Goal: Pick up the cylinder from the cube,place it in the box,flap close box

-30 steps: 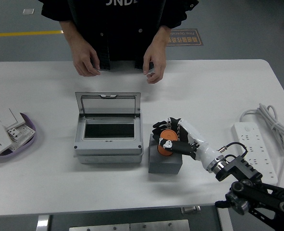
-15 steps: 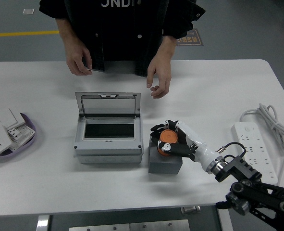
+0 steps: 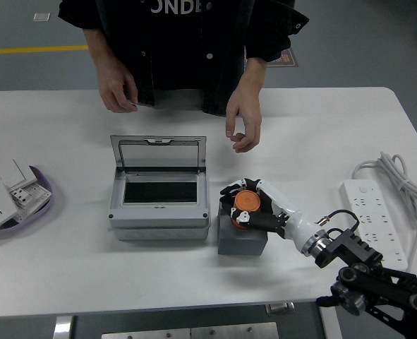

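Note:
An orange cylinder (image 3: pixel 247 203) sits on the dark grey cube (image 3: pixel 241 238), right of the box. My right hand (image 3: pixel 246 206) comes in from the lower right and is shut on the cylinder, fingers wrapped around its sides. The grey box (image 3: pixel 159 205) stands with its lid (image 3: pixel 159 153) tilted up at the back, and its dark inside is bare. My left hand is out of view.
A person stands at the far side; one hand (image 3: pixel 242 120) hovers over the table beyond the cube, the other (image 3: pixel 117 90) stays at the far edge. A white power strip (image 3: pixel 376 220) with its cable lies at right. A purple tray (image 3: pixel 33 205) with white socket plates sits at left.
My right hand has stayed around the cylinder on the cube. The person's hand at right has moved forward and down over the table, and the body has shifted.

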You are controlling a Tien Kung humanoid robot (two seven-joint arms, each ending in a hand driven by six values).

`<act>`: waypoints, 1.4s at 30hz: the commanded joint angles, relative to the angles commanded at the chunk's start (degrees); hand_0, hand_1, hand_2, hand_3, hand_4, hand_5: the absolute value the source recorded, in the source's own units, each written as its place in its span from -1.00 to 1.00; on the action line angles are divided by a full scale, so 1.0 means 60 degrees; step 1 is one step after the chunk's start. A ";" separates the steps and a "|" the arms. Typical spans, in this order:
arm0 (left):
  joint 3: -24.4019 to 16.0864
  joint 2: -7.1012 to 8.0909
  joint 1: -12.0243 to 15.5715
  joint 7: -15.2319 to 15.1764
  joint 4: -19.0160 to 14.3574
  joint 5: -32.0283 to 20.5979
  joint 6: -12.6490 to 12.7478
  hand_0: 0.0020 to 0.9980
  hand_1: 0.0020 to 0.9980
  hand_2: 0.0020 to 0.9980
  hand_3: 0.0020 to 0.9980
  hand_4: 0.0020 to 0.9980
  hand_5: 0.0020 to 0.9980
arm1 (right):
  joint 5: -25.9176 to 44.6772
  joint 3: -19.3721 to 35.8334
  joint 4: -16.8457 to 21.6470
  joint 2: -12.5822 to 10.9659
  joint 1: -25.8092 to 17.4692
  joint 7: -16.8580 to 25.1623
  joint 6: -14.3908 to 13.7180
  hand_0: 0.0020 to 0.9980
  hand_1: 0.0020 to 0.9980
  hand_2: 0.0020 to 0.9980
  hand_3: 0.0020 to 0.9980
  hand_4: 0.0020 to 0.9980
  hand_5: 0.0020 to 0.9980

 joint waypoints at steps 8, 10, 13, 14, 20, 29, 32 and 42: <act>-0.0085 0.0011 -0.0034 -0.0028 -0.0017 0.0095 -0.0001 0.20 0.25 0.24 0.28 0.40 -0.54 | 0.0106 -0.0030 0.0007 -0.0004 0.0001 -0.0001 -0.0037 0.47 0.23 0.08 0.06 -0.40 -1.00; -0.0086 0.0021 -0.0034 -0.0035 -0.0014 0.0094 0.0001 0.20 0.25 0.24 0.28 0.40 -0.54 | 0.0072 -0.0034 0.0022 -0.0007 0.0006 -0.0012 -0.0063 0.47 0.23 0.08 0.06 -0.40 -1.00; -0.0084 0.0039 -0.0030 -0.0051 -0.0008 0.0085 0.0008 0.20 0.25 0.24 0.28 0.41 -0.54 | -0.0018 -0.0034 0.0059 -0.0013 0.0008 -0.0044 -0.0137 0.29 0.11 -0.03 -0.13 -1.00 -1.00; -0.0079 0.0042 -0.0030 -0.0057 -0.0008 0.0085 0.0009 0.20 0.25 0.24 0.28 0.41 -0.54 | -0.0054 -0.0028 0.0078 -0.0016 0.0004 -0.0050 -0.0181 0.29 0.11 -0.03 -0.13 -1.00 -1.00; -0.0066 0.0030 -0.0013 -0.0092 -0.0009 0.0050 0.0012 0.20 0.25 0.24 0.28 0.41 -0.54 | -0.0326 0.0286 0.0215 0.0011 -0.0142 0.0025 -0.0583 0.20 0.05 -0.09 -0.24 -1.00 -1.00; 0.0056 -0.0001 0.0063 -0.0112 -0.0007 -0.0111 0.0003 0.20 0.25 0.24 0.28 0.41 -0.54 | -0.0981 0.0926 0.0767 0.0508 0.0102 0.0074 -0.1873 0.10 0.04 -0.08 -0.38 -1.00 -1.00; 0.0085 0.0000 0.0072 -0.0115 -0.0009 -0.0152 0.0000 0.20 0.25 0.24 0.28 0.41 -0.54 | -0.1354 0.0871 0.0853 0.0806 0.0499 -0.0175 -0.2333 0.10 0.04 -0.08 -0.38 -1.00 -1.00; 0.0323 0.0019 0.0159 -0.0080 -0.0007 -0.0369 -0.0018 0.20 0.25 0.24 0.28 0.41 -0.54 | -0.4012 -0.0320 0.0623 0.2257 0.2482 -0.2838 -0.2477 -0.77 -0.55 -0.38 -0.51 -1.00 -1.00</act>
